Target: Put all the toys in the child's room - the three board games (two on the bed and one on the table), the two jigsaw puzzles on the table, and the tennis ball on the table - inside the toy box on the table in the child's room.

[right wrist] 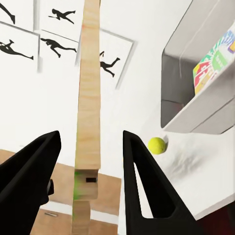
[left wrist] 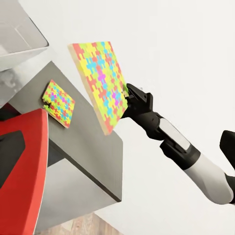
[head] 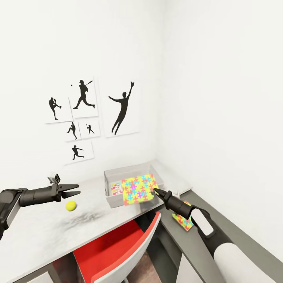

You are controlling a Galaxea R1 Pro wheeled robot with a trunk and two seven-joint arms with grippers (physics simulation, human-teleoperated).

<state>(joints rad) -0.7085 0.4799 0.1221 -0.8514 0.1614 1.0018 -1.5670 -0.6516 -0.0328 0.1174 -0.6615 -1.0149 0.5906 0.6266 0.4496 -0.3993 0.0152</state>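
While the right hand (head: 156,192) pinched one jigsaw puzzle (head: 138,188) by its edge, holding it tilted in mid-air over the front rim of the toy box (head: 111,198) at frame centre, the step in hand looked like dropping that puzzle in. A board game (head: 116,188) already lay inside the bin. The second puzzle (head: 183,221) sat on the lower dark-grey section of the desk (head: 43,232), right of centre, and the tennis ball (head: 70,205) rested on the white top at lower left, just below the left hand (head: 74,190), whose fingers stood open and empty. Next, the puzzle probably needed carrying further over the bin and levelling before release.
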